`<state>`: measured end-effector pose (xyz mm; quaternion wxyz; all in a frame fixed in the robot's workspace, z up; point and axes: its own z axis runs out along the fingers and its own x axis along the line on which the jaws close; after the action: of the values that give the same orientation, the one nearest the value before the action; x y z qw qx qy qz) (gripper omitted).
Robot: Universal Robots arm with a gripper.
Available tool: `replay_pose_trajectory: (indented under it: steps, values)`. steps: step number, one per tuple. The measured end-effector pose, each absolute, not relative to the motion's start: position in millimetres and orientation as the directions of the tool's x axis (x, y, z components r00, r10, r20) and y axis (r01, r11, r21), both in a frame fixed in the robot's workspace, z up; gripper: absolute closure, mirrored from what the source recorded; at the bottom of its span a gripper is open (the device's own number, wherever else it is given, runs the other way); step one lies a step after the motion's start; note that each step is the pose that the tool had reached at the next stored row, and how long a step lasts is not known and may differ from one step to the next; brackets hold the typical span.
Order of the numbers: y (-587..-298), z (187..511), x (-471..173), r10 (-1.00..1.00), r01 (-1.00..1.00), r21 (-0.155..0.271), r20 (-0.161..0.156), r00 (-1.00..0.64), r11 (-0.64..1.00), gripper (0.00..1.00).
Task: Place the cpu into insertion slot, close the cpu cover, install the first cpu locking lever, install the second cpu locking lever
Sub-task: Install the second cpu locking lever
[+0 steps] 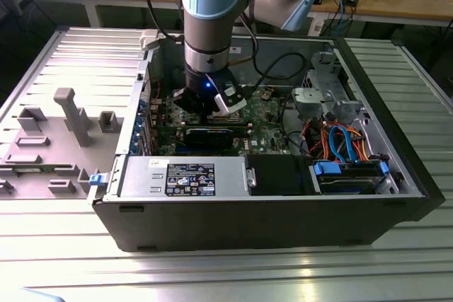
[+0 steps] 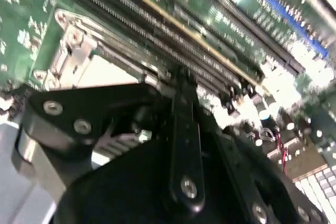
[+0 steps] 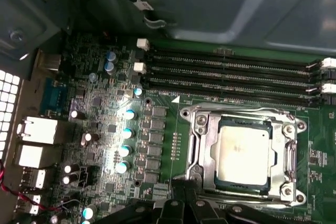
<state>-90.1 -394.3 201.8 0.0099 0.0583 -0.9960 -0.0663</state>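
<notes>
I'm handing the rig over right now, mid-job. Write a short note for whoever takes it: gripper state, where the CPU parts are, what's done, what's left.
Gripper: down inside the open computer case, right over the circuit board; it is shut and holds nothing.
CPU: already seated flat in the insertion slot, beside the long memory slots.
CPU cover: looks lowered around the chip, its silver frame bordering the metal top in the first wrist view.
Done: chip placed; cover apparently closed.
Left: both locking levers. Their state cannot be confirmed, so check them before moving on.
</notes>
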Motion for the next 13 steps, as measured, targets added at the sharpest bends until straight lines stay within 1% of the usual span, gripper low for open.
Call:
replay_pose_trajectory:
  steps: [2, 6, 13]
  values:
    - [-394.4, 207.3, -90.0, -0.118, -0.115, 0.13, 0.013, -0.993, 0.985, 0.89]
    - [-394.4, 206.9, -90.5, -0.118, -0.115, 0.135, 0.012, -0.993, 0.984, 0.89]
    - [-394.3, 203.1, -91.3, -0.12, -0.117, 0.168, 0.008, -0.993, 0.979, 0.89]
